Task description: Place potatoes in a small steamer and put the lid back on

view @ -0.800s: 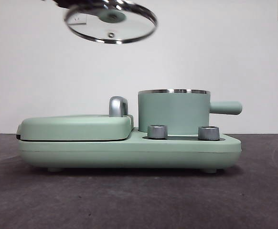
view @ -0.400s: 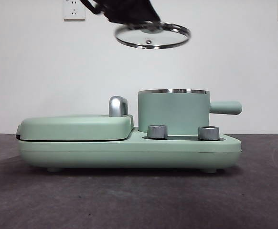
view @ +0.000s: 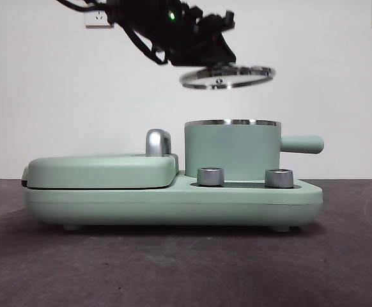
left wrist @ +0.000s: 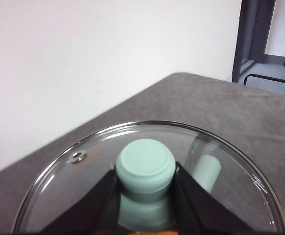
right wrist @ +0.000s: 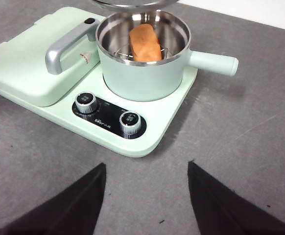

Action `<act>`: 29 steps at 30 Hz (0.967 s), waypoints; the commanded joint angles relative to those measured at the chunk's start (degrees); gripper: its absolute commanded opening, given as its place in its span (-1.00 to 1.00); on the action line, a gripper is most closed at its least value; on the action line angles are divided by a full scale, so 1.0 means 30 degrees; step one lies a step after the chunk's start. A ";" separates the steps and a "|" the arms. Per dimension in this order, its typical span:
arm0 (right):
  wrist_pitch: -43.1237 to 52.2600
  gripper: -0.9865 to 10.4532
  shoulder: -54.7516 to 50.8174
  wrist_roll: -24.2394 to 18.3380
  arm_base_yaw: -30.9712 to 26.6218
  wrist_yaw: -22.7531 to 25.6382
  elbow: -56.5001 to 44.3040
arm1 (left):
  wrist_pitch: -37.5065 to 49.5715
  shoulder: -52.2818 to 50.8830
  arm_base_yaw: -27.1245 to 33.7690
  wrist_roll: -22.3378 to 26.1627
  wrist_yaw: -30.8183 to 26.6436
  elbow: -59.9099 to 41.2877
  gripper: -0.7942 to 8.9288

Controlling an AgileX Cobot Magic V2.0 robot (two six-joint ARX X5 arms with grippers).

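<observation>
My left gripper (view: 206,56) is shut on the mint-green knob (left wrist: 145,165) of the glass lid (view: 227,76) and holds it tilted slightly in the air, a little above the small steamer (view: 232,149). In the left wrist view the lid (left wrist: 83,176) fills the lower part of the picture, with the pot's handle showing through the glass. In the right wrist view the orange-brown potato (right wrist: 144,42) lies on the rack inside the open steamer (right wrist: 142,73). My right gripper (right wrist: 146,205) is open and empty, over the table in front of the appliance.
The steamer stands on a mint-green appliance base (view: 173,201) with two steel dials (view: 211,176) (view: 279,178). A closed hinged grill plate (view: 100,170) with a steel handle (view: 158,142) is next to the pot. The pot's side handle (view: 302,144) sticks out sideways. The table (view: 173,268) is dark grey.
The left gripper has carried the lid from the upper left to the right and down, to just above the steamer. The lid has levelled out. The steamer has not moved.
</observation>
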 commanded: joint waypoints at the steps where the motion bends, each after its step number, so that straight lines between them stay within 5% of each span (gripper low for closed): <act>1: 0.0051 -0.38 0.0044 0.0189 0.0080 0.0007 0.0073 | 0.0678 0.0852 -0.0131 -0.0291 0.0080 0.0743 -0.81; 29: 0.0204 -0.38 0.0058 0.0109 0.0080 0.0029 0.0073 | -0.0277 0.2339 -0.0131 -0.0189 0.0080 0.0925 -0.81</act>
